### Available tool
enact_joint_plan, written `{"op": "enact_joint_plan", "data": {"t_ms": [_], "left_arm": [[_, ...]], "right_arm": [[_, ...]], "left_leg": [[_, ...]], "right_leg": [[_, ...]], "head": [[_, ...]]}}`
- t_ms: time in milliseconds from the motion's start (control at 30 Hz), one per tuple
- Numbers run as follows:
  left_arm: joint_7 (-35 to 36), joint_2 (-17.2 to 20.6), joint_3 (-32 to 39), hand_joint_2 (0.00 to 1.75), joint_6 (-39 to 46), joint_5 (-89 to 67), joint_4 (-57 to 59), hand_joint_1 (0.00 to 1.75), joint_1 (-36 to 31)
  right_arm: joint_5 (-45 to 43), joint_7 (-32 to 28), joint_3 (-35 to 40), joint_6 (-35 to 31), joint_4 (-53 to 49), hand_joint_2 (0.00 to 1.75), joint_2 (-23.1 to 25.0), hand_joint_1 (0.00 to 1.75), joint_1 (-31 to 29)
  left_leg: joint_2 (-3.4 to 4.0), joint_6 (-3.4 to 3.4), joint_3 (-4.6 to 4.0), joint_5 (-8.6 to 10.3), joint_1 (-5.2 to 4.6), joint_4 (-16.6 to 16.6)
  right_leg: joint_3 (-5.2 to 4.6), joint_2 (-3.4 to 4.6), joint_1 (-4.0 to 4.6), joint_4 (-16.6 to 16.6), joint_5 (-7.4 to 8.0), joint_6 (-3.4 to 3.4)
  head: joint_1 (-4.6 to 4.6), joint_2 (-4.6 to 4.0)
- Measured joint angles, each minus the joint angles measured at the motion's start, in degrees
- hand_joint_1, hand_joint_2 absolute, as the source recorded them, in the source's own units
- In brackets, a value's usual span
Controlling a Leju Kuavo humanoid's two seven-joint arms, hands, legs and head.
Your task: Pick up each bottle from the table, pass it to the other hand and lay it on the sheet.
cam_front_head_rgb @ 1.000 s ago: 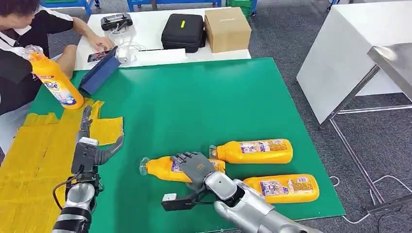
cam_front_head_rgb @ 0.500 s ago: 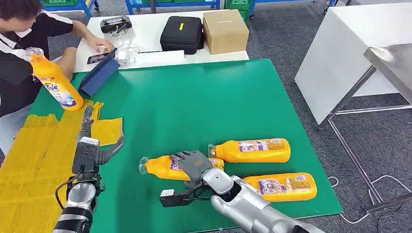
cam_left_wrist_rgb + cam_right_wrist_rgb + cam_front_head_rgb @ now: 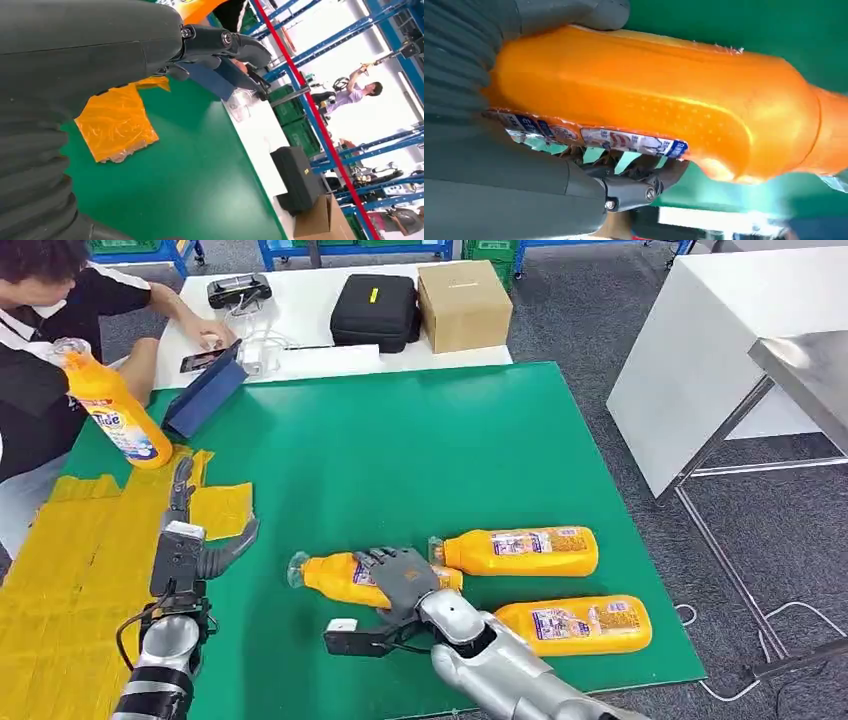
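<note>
A: What has our right hand got?
B: We wrap it around the orange bottle lying on the green table, at six o'clock.
A: And our left hand?
B: Its fingers are spread wide, holding nothing, above the yellow sheet at eight o'clock.
A: More bottles?
B: Two lying at five o'clock, one standing at ten o'clock.

A: How many orange bottles on the green table?
B: Four: three lying at its near edge, one upright at its far left corner
</note>
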Motion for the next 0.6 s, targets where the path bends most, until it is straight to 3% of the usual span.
{"op": "enact_joint_plan", "data": {"t_ms": [600], "left_arm": [[0.8, -0.1, 0.3, 1.75, 1.2, 2.6, -1.8, 0.0, 2.0]], "right_arm": [[-16.3, -13.1, -14.0, -10.8, -18.3, 1.75, 2.0, 1.75, 13.3]], "left_leg": [[-0.07, 0.0, -0.81, 0.0, 0.0, 0.0]], "right_leg": [[-0.71, -0.02, -0.02, 0.0, -0.01, 0.01]], "head": [[0.0, 0.0]]}}
